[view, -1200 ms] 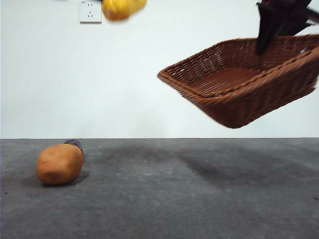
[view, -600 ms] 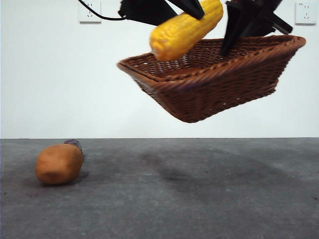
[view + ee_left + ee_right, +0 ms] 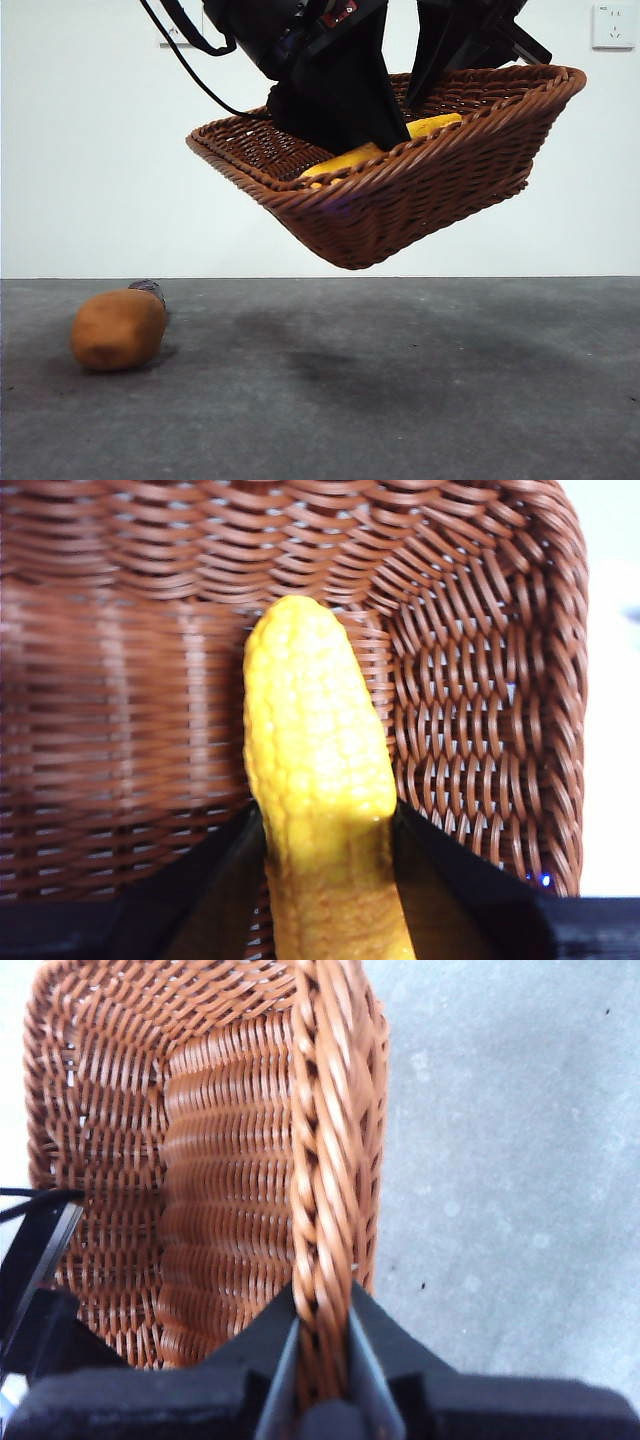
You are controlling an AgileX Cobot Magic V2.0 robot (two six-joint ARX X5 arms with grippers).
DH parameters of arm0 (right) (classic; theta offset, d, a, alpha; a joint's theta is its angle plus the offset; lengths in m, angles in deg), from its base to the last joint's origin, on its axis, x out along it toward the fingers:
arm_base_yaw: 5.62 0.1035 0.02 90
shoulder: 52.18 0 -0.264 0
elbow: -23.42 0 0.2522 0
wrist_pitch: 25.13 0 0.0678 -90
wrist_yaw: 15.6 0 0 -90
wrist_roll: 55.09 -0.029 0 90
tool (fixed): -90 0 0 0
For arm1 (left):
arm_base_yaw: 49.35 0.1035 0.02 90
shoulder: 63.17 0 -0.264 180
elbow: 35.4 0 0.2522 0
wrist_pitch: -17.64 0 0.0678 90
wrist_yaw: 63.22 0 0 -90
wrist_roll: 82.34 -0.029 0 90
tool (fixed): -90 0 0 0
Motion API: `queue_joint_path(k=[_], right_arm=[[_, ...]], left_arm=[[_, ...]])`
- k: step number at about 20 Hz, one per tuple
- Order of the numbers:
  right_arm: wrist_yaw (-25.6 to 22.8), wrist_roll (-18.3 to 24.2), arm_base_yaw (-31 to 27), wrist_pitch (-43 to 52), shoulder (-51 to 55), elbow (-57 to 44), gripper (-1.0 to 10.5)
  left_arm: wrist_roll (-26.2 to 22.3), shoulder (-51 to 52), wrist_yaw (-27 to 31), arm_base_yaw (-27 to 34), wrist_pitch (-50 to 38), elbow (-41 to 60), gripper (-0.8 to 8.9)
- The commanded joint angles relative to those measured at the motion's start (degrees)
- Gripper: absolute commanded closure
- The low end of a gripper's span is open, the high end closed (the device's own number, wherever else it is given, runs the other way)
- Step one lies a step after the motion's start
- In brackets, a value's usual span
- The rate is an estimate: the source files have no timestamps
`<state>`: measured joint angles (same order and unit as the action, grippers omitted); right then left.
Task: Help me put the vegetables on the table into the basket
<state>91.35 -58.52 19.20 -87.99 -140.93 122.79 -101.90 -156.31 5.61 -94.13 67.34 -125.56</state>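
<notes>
The wicker basket [image 3: 420, 190] hangs tilted in the air above the table [image 3: 400, 390]. My right gripper [image 3: 425, 90] is shut on its braided rim [image 3: 325, 1160], as the right wrist view [image 3: 322, 1345] shows. My left gripper [image 3: 365, 130] reaches down into the basket and is shut on the yellow corn cob [image 3: 345, 160]. In the left wrist view the corn [image 3: 315, 750] sits between the jaws [image 3: 325, 865] over the basket floor [image 3: 120, 710]. The orange-brown potato [image 3: 118, 328] lies on the table at the left. Only the eggplant's dark tip [image 3: 150, 288] shows behind it.
A white wall with two sockets [image 3: 612, 25] stands behind the table. The table stretches bare grey under the basket and to the right [image 3: 500, 1160]. Black cables [image 3: 190, 60] hang from the left arm.
The basket has shifted left and slightly down. The left gripper has lowered the corn from above the rim down into the basket. The potato and eggplant have not moved.
</notes>
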Motion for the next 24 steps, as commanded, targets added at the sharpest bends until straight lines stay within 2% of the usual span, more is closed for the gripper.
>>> queue_joint_path(k=[1, 2, 8, 10, 12, 15, 18, 22, 24], right_arm=[[0.28, -0.83, 0.28, 1.18, -0.02, -0.07, 9.6], [0.09, -0.83, 0.28, 1.18, -0.02, -0.04, 9.6], [-0.07, -0.55, 0.28, 1.09, -0.04, -0.07, 9.6], [-1.46, -0.37, 0.28, 1.07, -0.04, -0.04, 9.6], [-3.54, -0.31, 0.22, 1.07, -0.04, -0.07, 9.6], [-4.02, 0.72, -0.66, 1.11, -0.04, -0.04, 9.6], [-3.89, 1.18, -2.56, 1.46, -0.02, -0.04, 9.6], [-2.73, 2.25, -6.29, 1.62, -0.02, -0.04, 9.6], [-2.08, 2.95, -7.21, 1.62, -0.02, -0.04, 9.6]], left_arm=[[-0.81, -0.33, -1.51, -0.96, 1.07, 0.24, 3.59], [-0.79, -0.17, -1.97, -1.03, 1.16, 0.22, 3.28], [0.55, 1.77, -1.73, -0.55, 2.64, -0.17, 3.28], [3.02, 4.31, -1.57, -0.02, 2.62, -1.36, 3.28], [8.61, 7.32, -0.22, 1.01, 3.80, -3.56, 3.28], [17.99, 12.15, 8.63, 4.13, 10.54, -9.16, 3.28], [20.92, 16.06, 20.00, 8.81, 20.11, -13.77, 3.29], [23.65, 16.83, 21.22, 18.60, 32.48, -13.86, 3.29], [24.55, 15.15, 21.16, 20.98, 32.72, -12.09, 3.29]])
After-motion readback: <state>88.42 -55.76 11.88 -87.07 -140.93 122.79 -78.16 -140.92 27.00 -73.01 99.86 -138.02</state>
